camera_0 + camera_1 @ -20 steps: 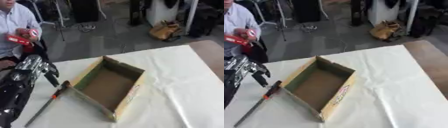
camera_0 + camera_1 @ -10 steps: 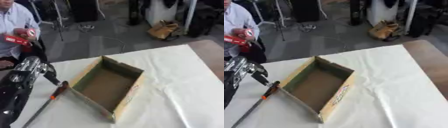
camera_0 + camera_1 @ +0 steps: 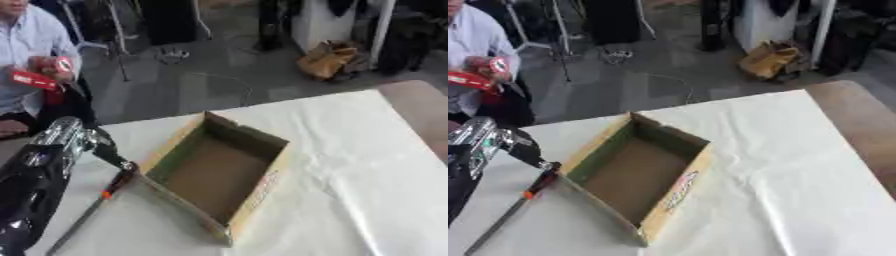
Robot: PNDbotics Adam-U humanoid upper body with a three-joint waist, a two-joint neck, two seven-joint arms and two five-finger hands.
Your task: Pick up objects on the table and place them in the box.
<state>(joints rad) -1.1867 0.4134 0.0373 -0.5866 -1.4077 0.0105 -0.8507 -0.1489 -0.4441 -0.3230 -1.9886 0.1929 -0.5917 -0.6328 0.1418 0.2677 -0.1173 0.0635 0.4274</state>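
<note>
An open cardboard box [image 3: 262, 186] lies askew in the middle of the white-covered table [image 3: 367, 165], and its inside looks bare. A long thin tool [image 3: 107, 191] with a black and orange upper part and a grey shaft lies left of the box. Its upper end is close to the box's left corner. My left hand [image 3: 107, 152] comes in from the left edge on a black and silver arm, and its dark tip is at the tool's upper end. It isn't holding the tool. My right hand shows in neither view.
The white cloth stretches right and in front of the box. A brown bare tabletop [image 3: 427, 107] shows past the cloth's right edge. The table's far edge runs just behind the box, with floor beyond.
The whole picture has hardly shifted. My left hand stays at the tool's upper end, and the box and tool keep their places.
</note>
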